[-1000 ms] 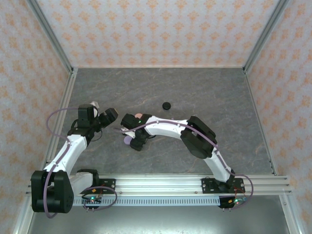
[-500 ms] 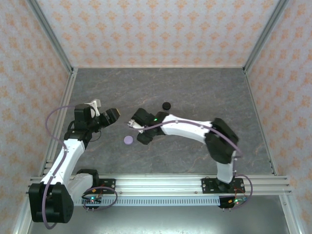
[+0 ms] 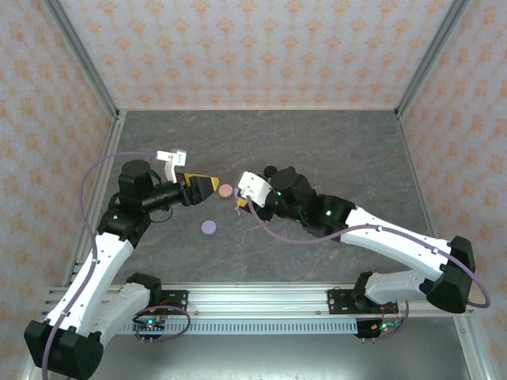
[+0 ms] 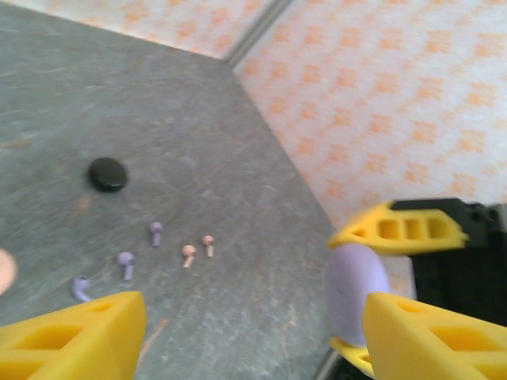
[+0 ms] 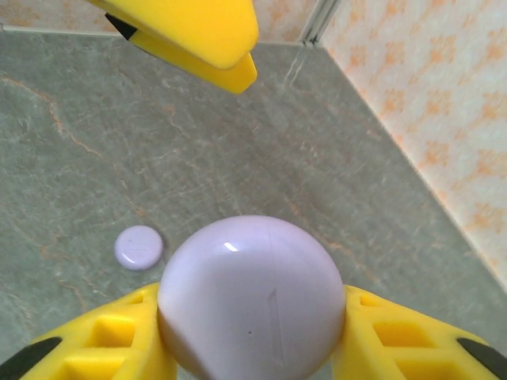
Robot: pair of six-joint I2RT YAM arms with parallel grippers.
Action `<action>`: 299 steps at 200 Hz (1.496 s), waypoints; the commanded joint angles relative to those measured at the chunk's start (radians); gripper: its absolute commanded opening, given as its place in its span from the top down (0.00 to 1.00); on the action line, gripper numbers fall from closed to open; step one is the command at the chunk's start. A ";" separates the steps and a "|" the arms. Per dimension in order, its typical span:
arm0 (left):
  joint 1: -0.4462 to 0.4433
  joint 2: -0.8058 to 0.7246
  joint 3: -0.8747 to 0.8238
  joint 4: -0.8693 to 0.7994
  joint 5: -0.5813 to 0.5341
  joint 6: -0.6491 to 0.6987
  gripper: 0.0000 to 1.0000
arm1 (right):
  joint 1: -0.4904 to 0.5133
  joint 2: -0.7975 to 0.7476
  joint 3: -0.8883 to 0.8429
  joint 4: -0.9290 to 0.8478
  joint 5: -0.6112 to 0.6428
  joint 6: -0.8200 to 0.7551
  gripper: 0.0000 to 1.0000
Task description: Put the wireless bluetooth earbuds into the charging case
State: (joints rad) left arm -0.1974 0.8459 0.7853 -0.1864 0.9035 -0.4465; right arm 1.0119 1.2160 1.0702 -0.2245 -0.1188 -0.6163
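My right gripper is shut on a lilac round charging case, held above the table between its yellow fingers. In the top view the right gripper faces the left gripper at mid-table, a short gap apart. My left gripper is open with nothing between its fingers; the held case shows just beyond its right finger. Small stemmed earbuds lie on the table past it: three lilac ones and two pink ones.
A black disc lies behind the right gripper. A pink disc sits between the two grippers, and a lilac disc lies nearer the arm bases. Patterned walls enclose the table on three sides.
The right arm lifted the lilac case off the table and swung to the right, uncovering the pink disc. The left gripper moved right toward it and its jaws narrowed.
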 commanded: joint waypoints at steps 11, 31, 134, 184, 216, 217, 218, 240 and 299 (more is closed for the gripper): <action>-0.077 -0.007 0.039 0.062 0.068 0.014 0.30 | 0.010 -0.026 -0.034 0.091 0.031 -0.170 0.57; -0.122 0.009 0.047 0.078 0.065 0.014 0.32 | 0.010 -0.027 -0.032 0.094 0.033 -0.186 0.57; -0.253 0.126 0.083 0.043 0.023 0.069 0.54 | 0.016 -0.027 -0.035 0.112 0.030 -0.185 0.57; -0.269 0.151 0.074 0.076 -0.003 0.054 0.66 | 0.017 -0.026 -0.041 0.111 0.029 -0.192 0.57; -0.271 0.160 0.070 0.083 -0.023 0.050 0.68 | 0.017 -0.027 -0.044 0.106 0.012 -0.186 0.57; -0.271 0.160 0.070 0.083 -0.023 0.051 0.68 | 0.017 -0.026 -0.044 0.106 0.012 -0.186 0.56; -0.271 0.160 0.069 0.084 -0.023 0.051 0.68 | 0.017 -0.027 -0.044 0.105 0.011 -0.186 0.56; -0.272 0.166 0.068 0.088 -0.030 0.048 0.70 | 0.018 -0.027 -0.043 0.102 0.004 -0.184 0.56; -0.278 0.168 0.058 0.100 -0.033 0.068 0.79 | 0.017 -0.027 -0.037 0.081 0.003 -0.140 0.52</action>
State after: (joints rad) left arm -0.4648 1.0111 0.8375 -0.1371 0.8825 -0.3943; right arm 1.0203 1.2041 1.0328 -0.1570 -0.0769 -0.7944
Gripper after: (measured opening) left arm 0.225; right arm 0.454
